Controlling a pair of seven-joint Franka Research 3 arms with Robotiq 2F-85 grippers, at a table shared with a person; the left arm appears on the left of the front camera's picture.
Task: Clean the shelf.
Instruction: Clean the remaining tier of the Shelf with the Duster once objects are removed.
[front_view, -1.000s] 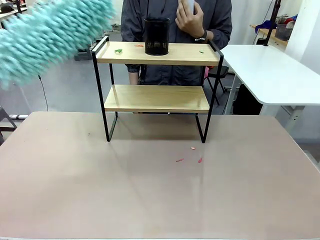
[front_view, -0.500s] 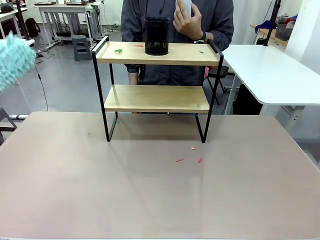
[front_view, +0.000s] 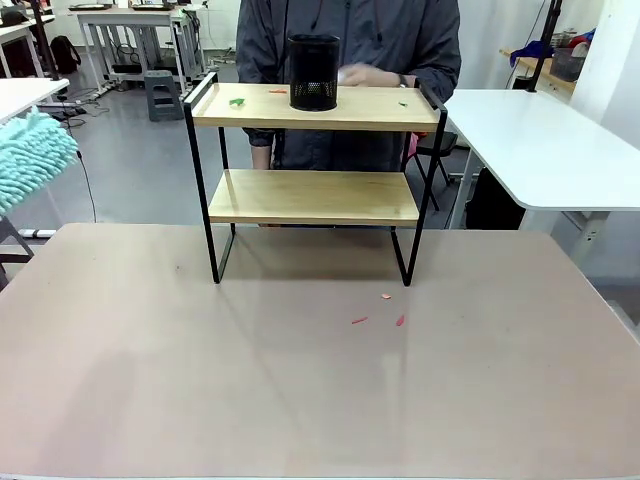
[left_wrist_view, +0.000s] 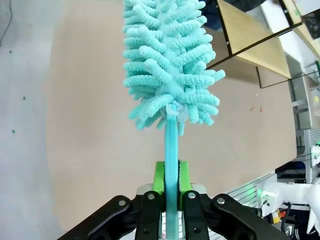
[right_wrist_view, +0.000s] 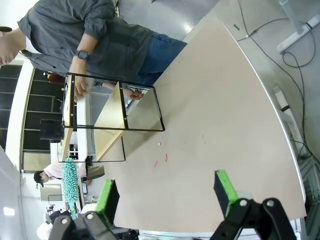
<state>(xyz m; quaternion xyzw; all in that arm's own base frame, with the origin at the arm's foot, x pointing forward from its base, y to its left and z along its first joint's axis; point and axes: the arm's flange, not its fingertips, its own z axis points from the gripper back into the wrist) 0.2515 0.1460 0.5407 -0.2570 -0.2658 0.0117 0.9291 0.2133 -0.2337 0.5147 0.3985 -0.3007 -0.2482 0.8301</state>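
You're gripping the duster (left_wrist_view: 167, 60) by its handle in your left pincer (left_wrist_view: 171, 181), leaving its head free for sweeping the shelf (front_view: 360, 110); your right pincer (right_wrist_view: 165, 192) is idling open.

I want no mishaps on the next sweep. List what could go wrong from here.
1. The black mesh cup stands on the top board of the shelf; a sweep of the duster could well knock it over or off.
2. The person's hand is at that board, close beside the cup, so the duster may hit it.
3. The green scrap up there may just get flicked onto the table, where red scraps lie.
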